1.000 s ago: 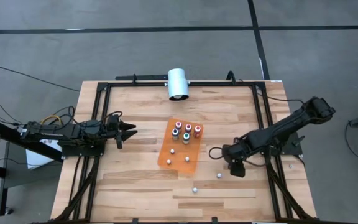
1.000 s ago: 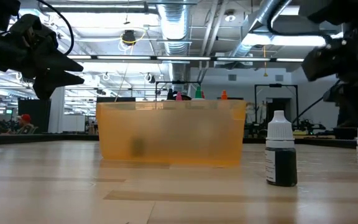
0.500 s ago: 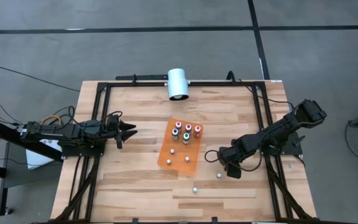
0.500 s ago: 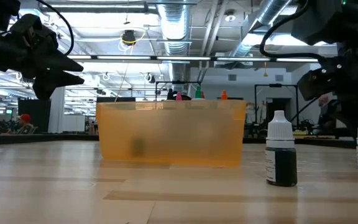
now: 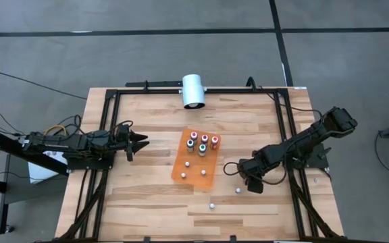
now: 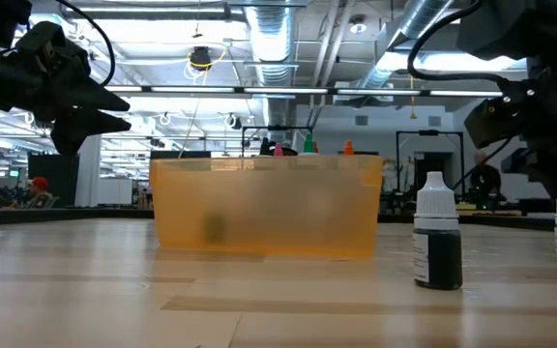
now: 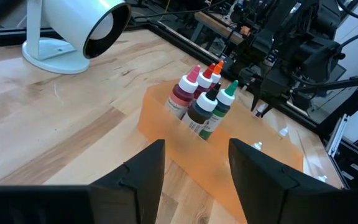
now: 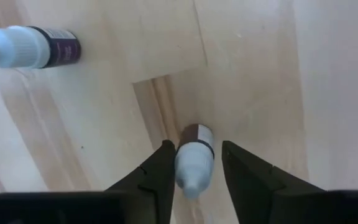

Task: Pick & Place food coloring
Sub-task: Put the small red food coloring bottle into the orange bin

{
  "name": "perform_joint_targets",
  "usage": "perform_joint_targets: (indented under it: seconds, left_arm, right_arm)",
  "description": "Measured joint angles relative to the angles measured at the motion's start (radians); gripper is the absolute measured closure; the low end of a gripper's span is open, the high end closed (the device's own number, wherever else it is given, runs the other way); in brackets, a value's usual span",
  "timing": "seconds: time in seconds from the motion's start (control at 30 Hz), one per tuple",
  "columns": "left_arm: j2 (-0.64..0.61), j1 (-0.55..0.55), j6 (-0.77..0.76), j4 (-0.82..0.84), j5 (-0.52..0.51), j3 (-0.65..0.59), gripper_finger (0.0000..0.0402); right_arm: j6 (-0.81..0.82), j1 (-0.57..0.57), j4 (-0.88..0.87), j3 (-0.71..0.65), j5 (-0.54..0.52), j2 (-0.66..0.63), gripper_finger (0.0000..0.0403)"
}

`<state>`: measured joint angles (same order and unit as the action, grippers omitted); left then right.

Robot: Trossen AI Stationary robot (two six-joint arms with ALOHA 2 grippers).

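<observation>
- High view: the orange tray [image 5: 181,169] at table centre holds coloured-capped bottles [image 5: 202,142] at its 12 o'clock end and white-capped ones at its 6 o'clock end.
- Two loose white-capped bottles [image 5: 212,205] stand at the tray's 4 o'clock.
- Right gripper [image 8: 196,163] has its fingers around a dark, white-capped bottle [image 8: 193,160], apparently touching it.
- Left gripper [image 5: 139,143] waits at 9 o'clock, jaws apart, empty.

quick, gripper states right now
Left gripper: open, empty.
Right gripper: fingers around a white-capped bottle; grip cannot be told.
</observation>
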<state>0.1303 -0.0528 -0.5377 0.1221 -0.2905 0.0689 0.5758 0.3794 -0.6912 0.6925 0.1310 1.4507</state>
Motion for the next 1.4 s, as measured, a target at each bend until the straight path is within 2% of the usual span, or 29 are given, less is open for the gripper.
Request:
perform_joint_targets:
  seconds: [0.27, 0.53, 1.03, 1.23, 1.4]
  left_arm:
    - [0.0, 0.0, -0.004, -0.001, 0.0, 0.0, 0.0233]
    - [0.0, 0.0, -0.006, -0.001, 0.0, 0.0, 0.0233]
    - [0.0, 0.0, -0.005, -0.001, -0.002, -0.001, 0.0233]
    - [0.0, 0.0, -0.003, -0.001, -0.002, -0.001, 0.0233]
    - [0.001, 0.0, 0.003, 0.0, -0.002, -0.001, 0.0233]
  right_arm:
    - [-0.006, 0.0, -0.001, 0.0, 0.0, -0.001, 0.0332]
    - [-0.039, -0.002, -0.019, 0.049, 0.0, -0.001, 0.0331]
    - [-0.275, -0.147, -0.053, 0.343, -0.044, 0.011, 0.0331]
    - [-0.305, -0.224, -0.056, 0.46, -0.063, 0.011, 0.0331]
    - [-0.389, -0.231, -0.097, 0.593, -0.082, 0.125, 0.0331]
